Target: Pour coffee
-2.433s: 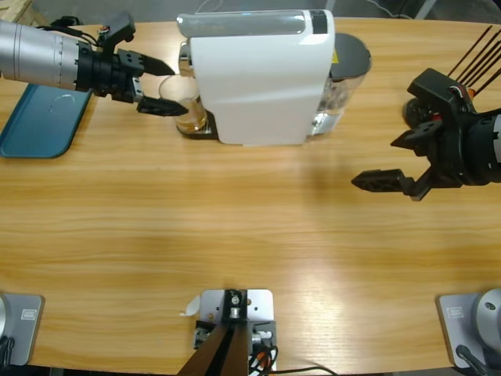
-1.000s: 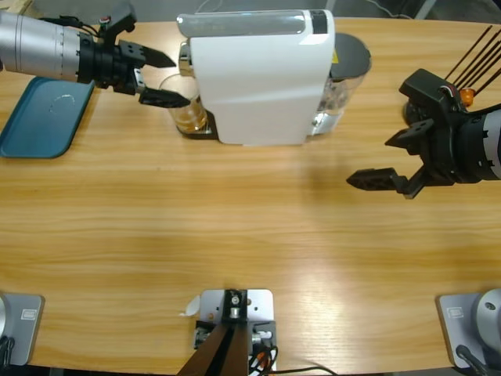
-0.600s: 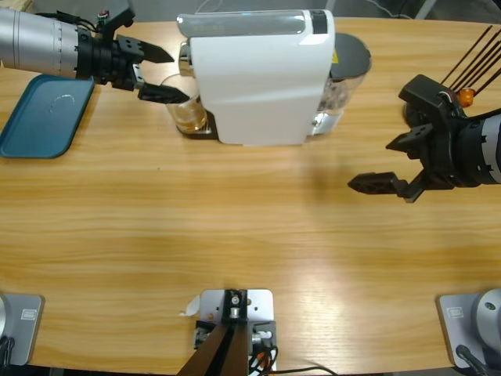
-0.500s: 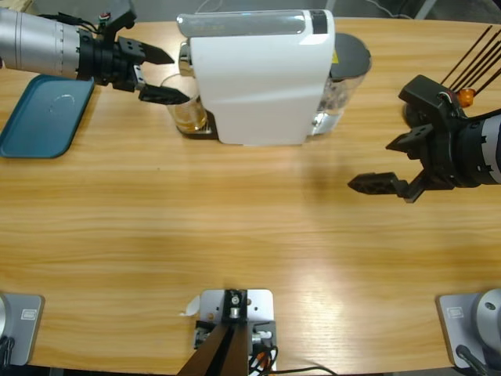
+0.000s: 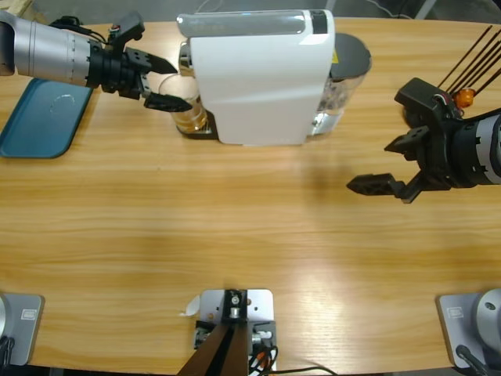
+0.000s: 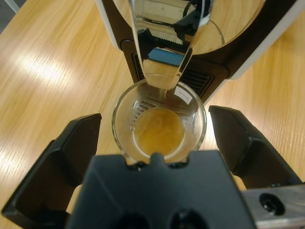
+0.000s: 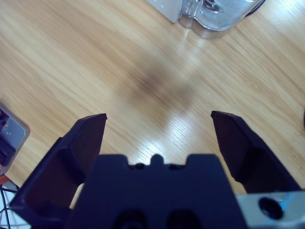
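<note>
A clear glass [image 6: 195, 119] stands under the chrome spout [image 6: 164, 57] of the white coffee machine [image 5: 262, 78]. A shallow layer of amber coffee [image 6: 158, 129] lies in its bottom. In the high view the glass [image 5: 190, 117] shows at the machine's left end. My left gripper [image 5: 180, 84] is open, with one jaw on each side of the glass and a gap at both sides in the left wrist view [image 6: 159, 138]. My right gripper [image 5: 372, 164] hangs open over bare wood to the right of the machine, holding nothing [image 7: 158, 119].
A teal tray [image 5: 35, 113] lies at the table's far left, under the left arm. The machine's clear water tank [image 5: 348, 74] sits at its right end, also in the right wrist view [image 7: 221, 14]. Thin black rods [image 5: 473, 51] stick up at the back right.
My left gripper has moved right, from beside the glass to straddling it with its jaws. The right arm has hardly shifted.
</note>
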Available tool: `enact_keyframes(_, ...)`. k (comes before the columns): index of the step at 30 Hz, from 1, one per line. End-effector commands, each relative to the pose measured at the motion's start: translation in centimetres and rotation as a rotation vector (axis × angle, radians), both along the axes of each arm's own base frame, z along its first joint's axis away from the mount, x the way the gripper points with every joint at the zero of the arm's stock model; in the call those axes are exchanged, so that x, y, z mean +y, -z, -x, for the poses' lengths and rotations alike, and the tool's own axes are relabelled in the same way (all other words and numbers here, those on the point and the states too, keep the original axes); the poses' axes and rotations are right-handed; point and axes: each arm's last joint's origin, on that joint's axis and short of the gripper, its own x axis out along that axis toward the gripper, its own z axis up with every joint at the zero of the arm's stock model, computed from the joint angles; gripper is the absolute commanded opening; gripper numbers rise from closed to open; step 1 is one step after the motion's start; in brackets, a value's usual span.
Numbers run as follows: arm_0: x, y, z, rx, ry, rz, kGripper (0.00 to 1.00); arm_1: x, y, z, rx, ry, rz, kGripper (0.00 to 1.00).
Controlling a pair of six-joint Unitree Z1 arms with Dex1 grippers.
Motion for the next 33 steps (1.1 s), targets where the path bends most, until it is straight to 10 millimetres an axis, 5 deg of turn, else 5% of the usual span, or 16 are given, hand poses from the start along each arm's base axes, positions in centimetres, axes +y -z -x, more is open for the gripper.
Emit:
enact_keyframes(1,-0.9,2.6,0.2,0.062,0.025,-0.043,0.973,0.5,1.2,-0.1,0.035,-0.029,0.021,1.000)
enact_keyframes(23,-1.4,3.3,0.4,0.117,-0.026,-0.067,0.821,0.5,1.2,-0.1,0.033,-0.029,0.017,1.000)
enact_keyframes(27,-1.5,3.5,0.6,0.144,-0.034,-0.064,0.605,0.5,1.2,-0.1,0.031,-0.030,0.014,1.000)
enact_keyframes(30,-1.5,3.7,0.8,0.168,-0.054,-0.070,0.178,0.5,1.1,-0.1,0.030,-0.030,0.012,1.000)
enact_keyframes(33,-1.6,3.7,0.9,0.174,-0.056,-0.074,0.108,0.5,1.1,0.0,0.028,-0.030,0.011,1.000)
